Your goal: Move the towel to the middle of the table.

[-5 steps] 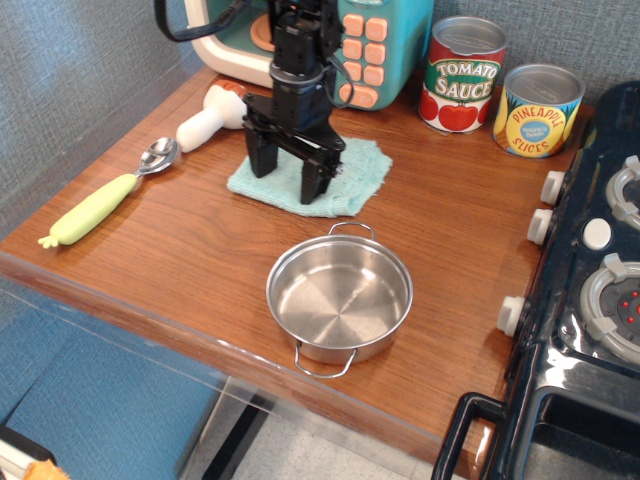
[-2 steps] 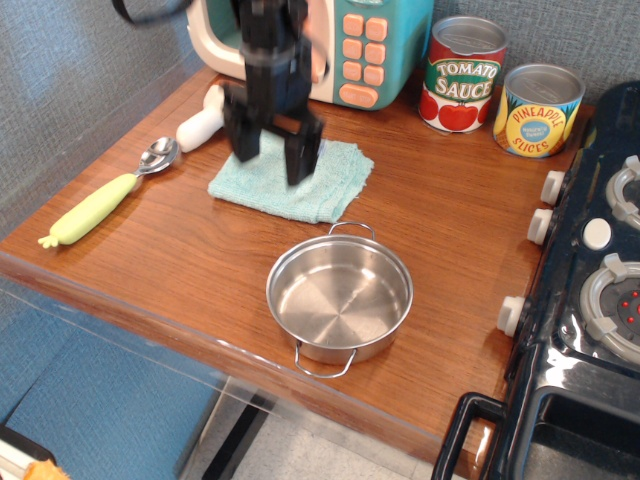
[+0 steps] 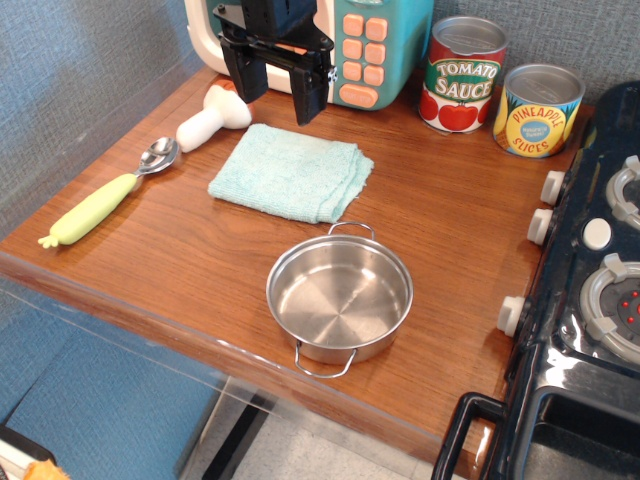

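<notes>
The pale mint-green towel (image 3: 290,172) lies flat and folded on the brown wood-grain table (image 3: 180,250), just behind the steel pan (image 3: 340,297) and left of the table's middle. My black gripper (image 3: 278,92) hangs open and empty above the towel's far edge, in front of the toy microwave. Its two fingers are spread wide and touch nothing.
A toy microwave (image 3: 360,45) stands at the back. A tomato sauce can (image 3: 462,75) and a pineapple can (image 3: 538,110) stand at the back right. A white-handled tool (image 3: 212,116) and a green-handled spoon (image 3: 105,200) lie at the left. A black toy stove (image 3: 590,300) fills the right side.
My gripper has let go of the towel and risen up and back toward the microwave. The towel moved slightly left and now lies flat and uncovered.
</notes>
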